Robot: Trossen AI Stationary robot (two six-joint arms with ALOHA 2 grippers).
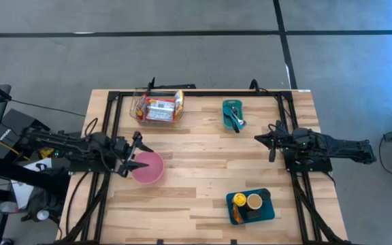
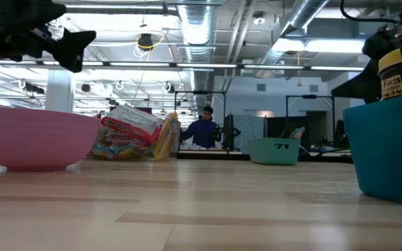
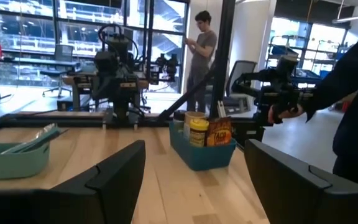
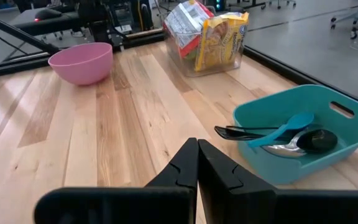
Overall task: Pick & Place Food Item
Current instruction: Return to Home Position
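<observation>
Sorting looks done: noodle packs (image 1: 160,109) in clear bin (image 1: 137,116), cans (image 1: 254,201) in blue bin (image 1: 269,214). My left hand (image 1: 136,155), fingers apart, hangs above the pink bowl (image 1: 151,170). My right hand (image 1: 258,139), pressed together and empty, is well apart from it.

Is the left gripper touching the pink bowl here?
Apart. The low view shows the left gripper hanging above the pink bowl, with open background visible between it and the bowl's rim.

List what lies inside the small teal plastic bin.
The small teal plastic bin holds a light blue plastic spoon lying over black plastic utensils and a shiny metal spoon; the parts underneath are covered.
</observation>
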